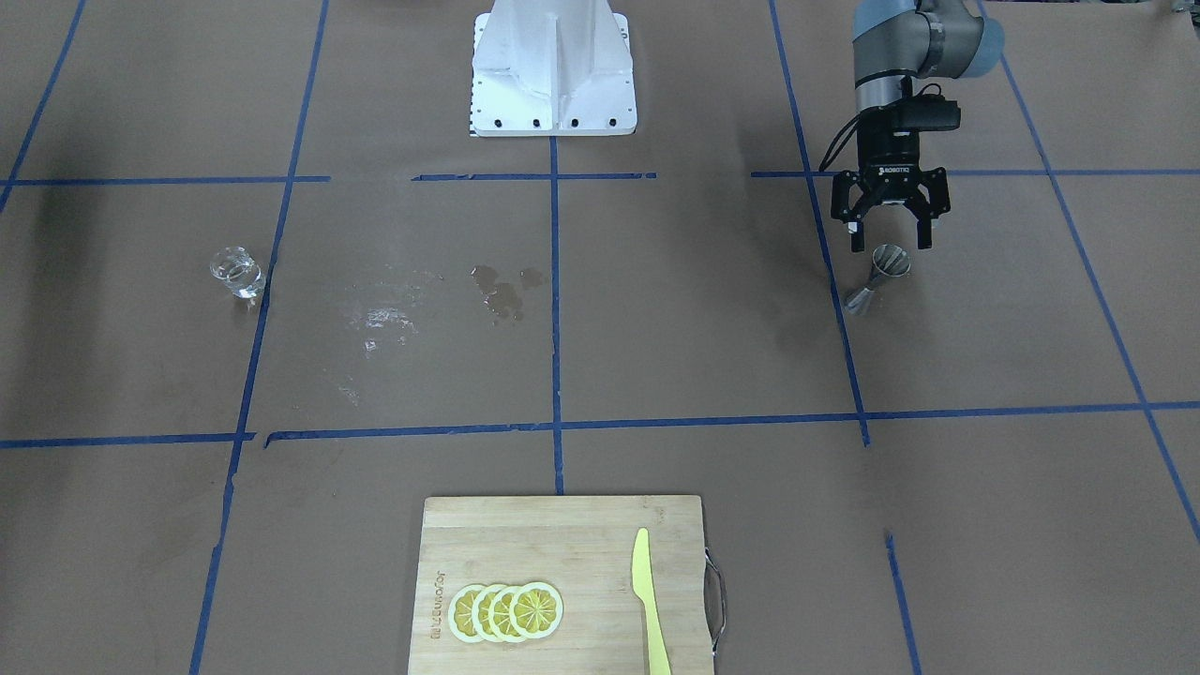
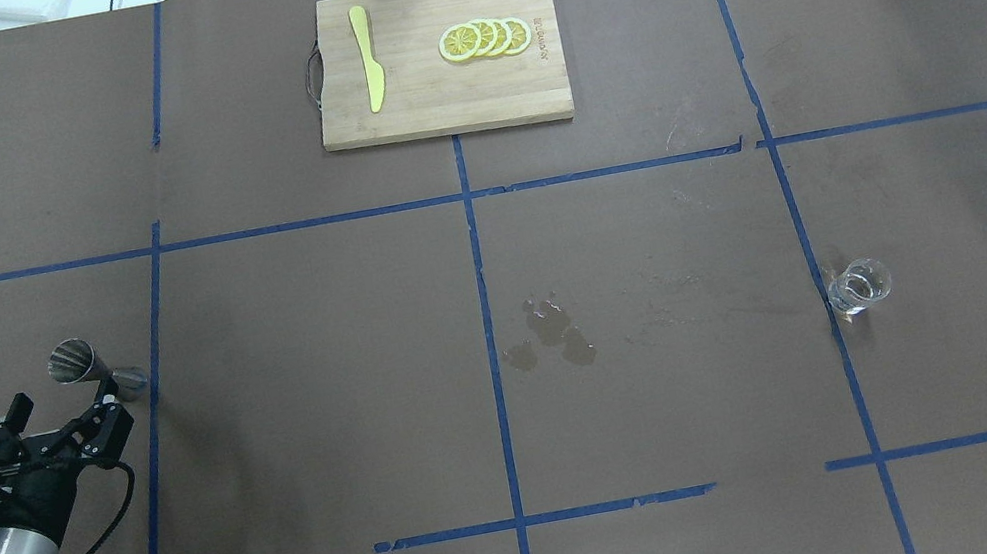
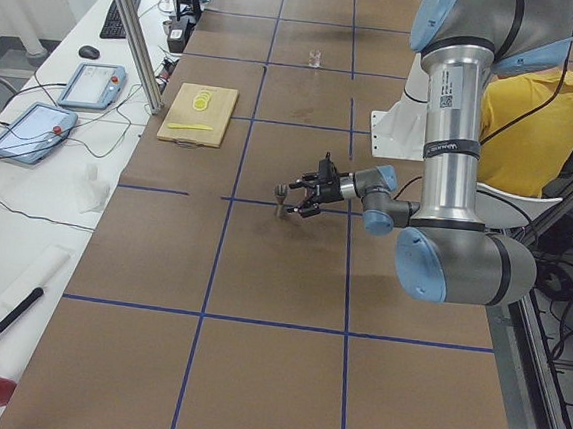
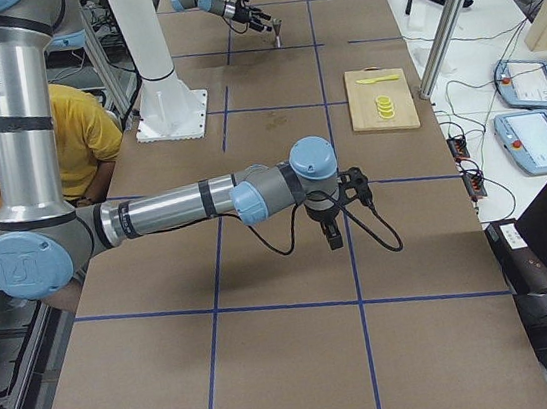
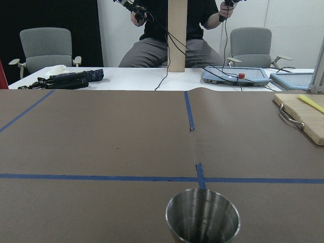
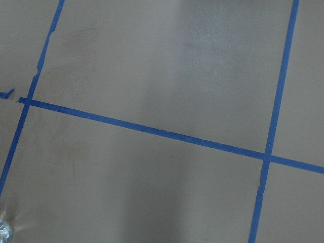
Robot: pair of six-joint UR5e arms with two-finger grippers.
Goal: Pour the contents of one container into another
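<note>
**Pincer status and container positions**

Left pincer (image 1: 891, 236): open, jaws spread wide, nothing held. Its arm reaches low and roughly level over the robot's left part of the surface (image 2: 313, 349). The steel jigger (image 1: 879, 274) stands upright directly in front of the spread fingers, in line with the gap between them. No view confirms whether the fingers touch it. In the left wrist view the jigger's open upper cone fills the bottom centre, close to the lens.

Right pincer (image 4: 333, 241): pointing down above the surface towards the robot's right end. It appears only in the side view from that end, so whether it is open or closed cannot be told. Its wrist camera looks down on brown covering crossed by blue tape lines (image 6: 152, 132).

Glass cup (image 2: 858, 286): upright on the robot's right part of the surface, just beside a tape line. It is well apart from the jigger and the left pincer, and nothing grips it.

Other items:
- Wet patches (image 2: 549, 333) lie on the covering near the centre line, between the two containers.
- A wooden cutting board (image 2: 443, 108) sits at the far edge from the robot, centred.
- A row of overlapping lemon slices (image 2: 484, 38) lies on the board.
- A yellow knife (image 2: 369, 70) lies on the board, apart from the slices.
- A person in a yellow shirt (image 3: 530, 125) is behind the robot's base
</note>
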